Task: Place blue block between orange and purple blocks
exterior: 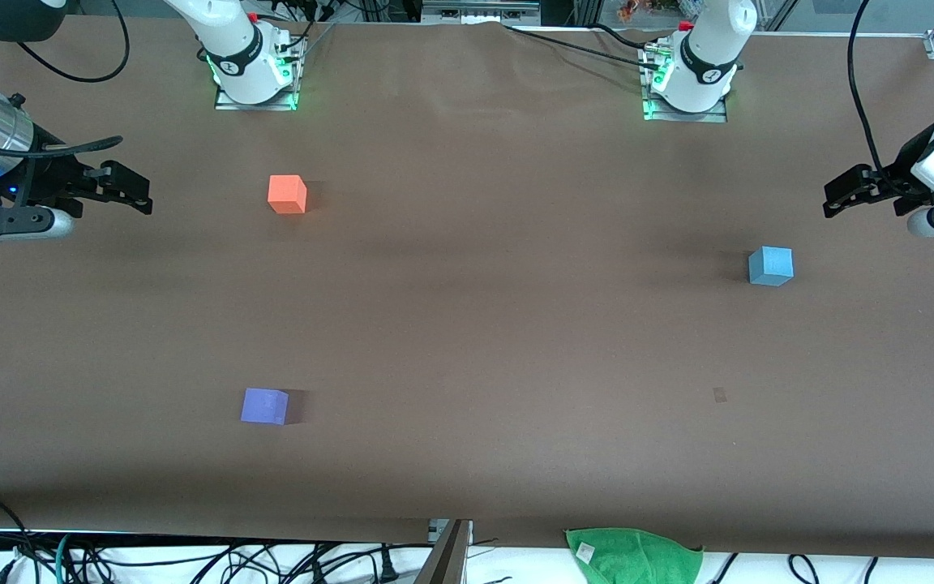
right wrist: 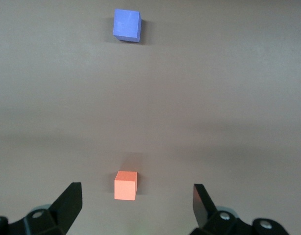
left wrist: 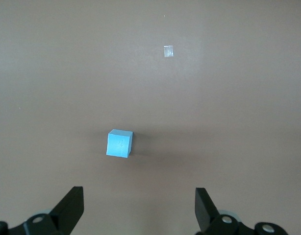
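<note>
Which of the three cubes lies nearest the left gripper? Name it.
The blue block. It sits alone toward the left arm's end of the table, close to the open left gripper. The orange block and purple block both lie toward the right arm's end.

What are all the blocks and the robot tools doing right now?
blue block: alone on the table, toward the left arm's end.
orange block: on the table, untouched.
purple block: on the table, nearer the front camera than the orange block.
left tool: open, empty.
right tool: open, empty.
</note>
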Robot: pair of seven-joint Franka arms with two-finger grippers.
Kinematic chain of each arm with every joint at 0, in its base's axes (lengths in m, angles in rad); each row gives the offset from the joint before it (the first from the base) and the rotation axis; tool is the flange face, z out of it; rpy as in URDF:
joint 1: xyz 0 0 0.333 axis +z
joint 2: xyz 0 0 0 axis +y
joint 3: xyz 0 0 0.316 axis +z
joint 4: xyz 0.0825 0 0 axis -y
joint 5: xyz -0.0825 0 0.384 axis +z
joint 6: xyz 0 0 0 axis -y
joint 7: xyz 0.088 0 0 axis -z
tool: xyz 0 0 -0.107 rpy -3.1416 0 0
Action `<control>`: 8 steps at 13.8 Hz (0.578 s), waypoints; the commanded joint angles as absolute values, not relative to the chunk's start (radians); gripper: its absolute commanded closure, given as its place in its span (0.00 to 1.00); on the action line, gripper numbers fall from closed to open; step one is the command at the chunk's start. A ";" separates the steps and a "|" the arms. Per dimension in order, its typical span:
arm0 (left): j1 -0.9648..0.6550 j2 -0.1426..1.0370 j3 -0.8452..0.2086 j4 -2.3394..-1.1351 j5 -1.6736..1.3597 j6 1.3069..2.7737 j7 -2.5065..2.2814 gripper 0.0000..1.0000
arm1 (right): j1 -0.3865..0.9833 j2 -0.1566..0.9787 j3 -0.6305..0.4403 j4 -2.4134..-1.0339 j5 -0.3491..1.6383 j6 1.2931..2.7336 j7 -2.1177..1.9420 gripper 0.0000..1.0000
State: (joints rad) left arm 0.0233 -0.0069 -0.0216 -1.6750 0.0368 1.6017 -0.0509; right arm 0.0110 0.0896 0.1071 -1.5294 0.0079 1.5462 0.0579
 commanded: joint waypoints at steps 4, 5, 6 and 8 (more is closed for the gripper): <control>0.026 -0.012 -0.015 -1.674 0.006 1.586 -0.029 0.00 | 0.002 0.098 0.118 -1.509 0.005 1.534 0.057 0.00; 0.026 -0.012 -0.015 -1.674 0.006 1.585 -0.029 0.00 | 0.003 0.098 0.118 -1.509 0.006 1.535 0.057 0.00; 0.026 -0.012 -0.015 -1.674 0.006 1.585 -0.029 0.00 | 0.005 0.097 0.120 -1.509 0.006 1.536 0.057 0.00; 0.026 -0.012 -0.015 -1.674 0.006 1.579 -0.029 0.00 | 0.008 0.095 0.121 -1.508 0.006 1.531 0.057 0.00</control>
State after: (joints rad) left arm 0.0234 -0.0069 -0.0213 -1.6750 0.0368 1.5947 -0.0509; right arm 0.0120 0.0902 0.1107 -1.5294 0.0079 1.5450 0.0579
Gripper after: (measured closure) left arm 0.000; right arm 0.000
